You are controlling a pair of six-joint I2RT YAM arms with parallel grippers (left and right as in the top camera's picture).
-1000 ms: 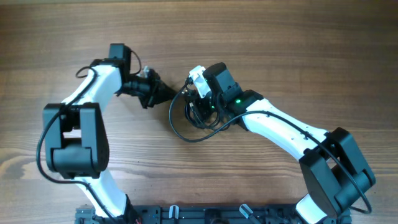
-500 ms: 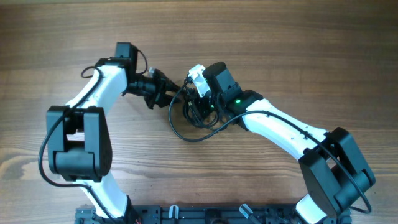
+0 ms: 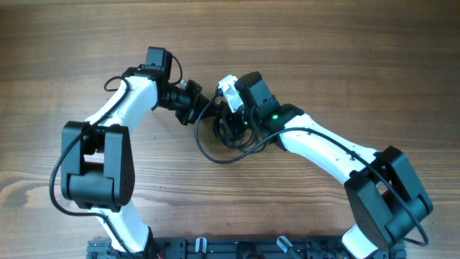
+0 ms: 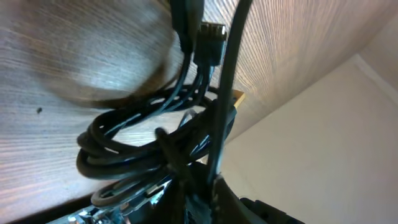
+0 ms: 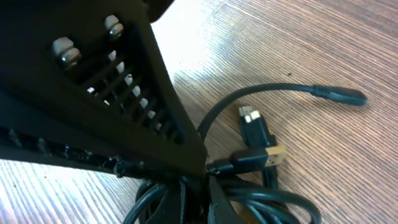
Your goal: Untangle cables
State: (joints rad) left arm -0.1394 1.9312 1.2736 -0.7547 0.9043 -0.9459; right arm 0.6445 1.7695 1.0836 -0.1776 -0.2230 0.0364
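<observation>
1. At the centre of the table [image 3: 323, 43], the cables [image 4: 124, 134] lie coiled
2. Right gripper [image 3: 231, 119]: fingers clamped on the cables
3. Left gripper [image 3: 199, 106]: fingers together beside them, hold unconfirmed

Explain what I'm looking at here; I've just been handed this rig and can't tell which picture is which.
Two robot arms sit at a wooden table. The overhead view shows both: left arm, right arm. The other two pictures come from cameras on each wrist, looking past that arm's own jaws. Between the arms lies a tangle of thin black cables with plugs. The right jaws are shut on the bundle; the left jaws are shut and seem to pinch one strand.
</observation>
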